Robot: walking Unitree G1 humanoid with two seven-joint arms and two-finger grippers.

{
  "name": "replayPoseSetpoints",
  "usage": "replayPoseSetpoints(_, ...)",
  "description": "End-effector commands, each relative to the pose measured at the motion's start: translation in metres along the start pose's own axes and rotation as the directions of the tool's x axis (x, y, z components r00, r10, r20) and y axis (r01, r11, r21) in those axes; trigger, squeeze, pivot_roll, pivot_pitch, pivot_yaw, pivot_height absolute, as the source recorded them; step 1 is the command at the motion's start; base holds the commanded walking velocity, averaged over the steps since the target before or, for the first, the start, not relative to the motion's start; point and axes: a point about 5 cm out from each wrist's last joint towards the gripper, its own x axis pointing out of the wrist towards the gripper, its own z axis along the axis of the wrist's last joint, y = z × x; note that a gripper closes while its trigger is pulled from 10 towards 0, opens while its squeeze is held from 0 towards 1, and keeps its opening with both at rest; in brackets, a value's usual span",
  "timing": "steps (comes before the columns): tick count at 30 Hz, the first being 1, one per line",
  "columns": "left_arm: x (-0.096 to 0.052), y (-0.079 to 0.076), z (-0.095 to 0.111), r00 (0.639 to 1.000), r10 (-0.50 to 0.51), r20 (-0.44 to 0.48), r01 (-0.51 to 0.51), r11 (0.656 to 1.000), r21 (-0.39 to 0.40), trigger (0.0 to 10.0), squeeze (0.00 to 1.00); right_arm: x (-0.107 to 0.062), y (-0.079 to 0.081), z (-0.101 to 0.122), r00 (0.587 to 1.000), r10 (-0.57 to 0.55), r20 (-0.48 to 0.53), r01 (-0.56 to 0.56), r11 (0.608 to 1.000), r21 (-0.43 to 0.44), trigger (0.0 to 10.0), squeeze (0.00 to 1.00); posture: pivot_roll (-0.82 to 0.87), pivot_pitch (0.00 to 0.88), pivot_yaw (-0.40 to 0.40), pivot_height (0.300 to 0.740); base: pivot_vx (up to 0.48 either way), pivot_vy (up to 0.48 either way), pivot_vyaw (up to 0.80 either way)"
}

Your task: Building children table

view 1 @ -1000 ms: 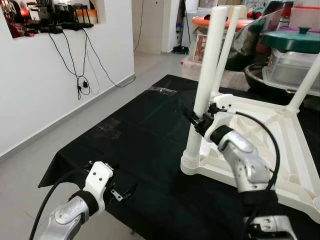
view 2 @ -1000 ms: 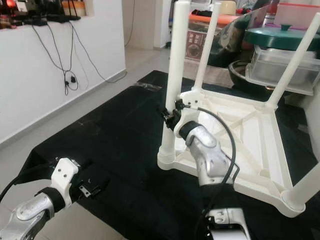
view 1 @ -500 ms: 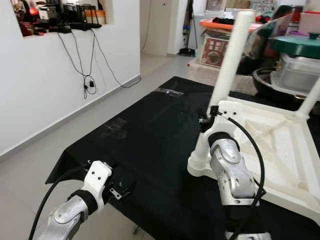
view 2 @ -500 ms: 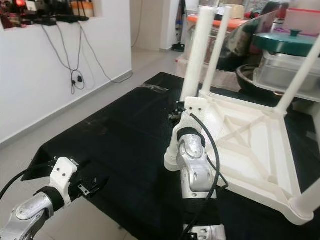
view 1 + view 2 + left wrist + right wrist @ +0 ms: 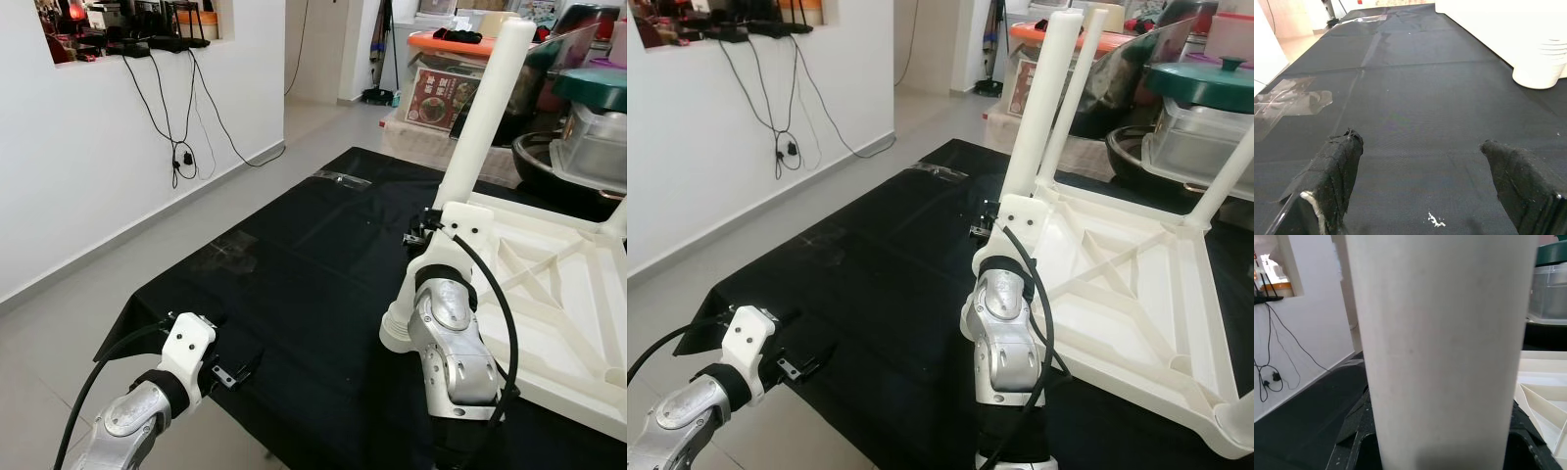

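Right gripper [image 5: 1442,450] is clamped on the near table leg [image 5: 477,117], partway up the leg well above its ringed base, fingers on either side. Upturned white children's table [image 5: 1136,284] lies on the black cloth [image 5: 294,255], legs pointing up. Left gripper [image 5: 1425,186] hovers near the cloth's front edge, fingers [image 5: 1334,166] spread apart and holding nothing, well apart from the table
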Motion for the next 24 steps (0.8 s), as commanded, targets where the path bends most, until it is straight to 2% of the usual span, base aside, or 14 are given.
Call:
replayPoseSetpoints(1, 0.003, 0.002, -0.001, 1.0, 0.008, -0.001, -0.008, 1.0, 0.003, 10.0, 0.0, -0.001, -0.013, -0.025, 0.989, -0.06, -0.137, 0.062, 0.998, 0.006, 10.0, 0.0, 0.06, 0.0, -0.028, 0.74, 0.0, 0.0, 0.0)
replayPoseSetpoints(24, 0.007, 0.004, -0.002, 1.0, 0.0, -0.002, 0.0, 1.0, 0.019, 10.0, 0.0, 0.002, -0.012, -0.012, 0.99, -0.056, -0.132, 0.057, 0.998, 0.007, 10.0, 0.0, 0.05, 0.0, -0.028, 0.74, 0.0, 0.0, 0.0)
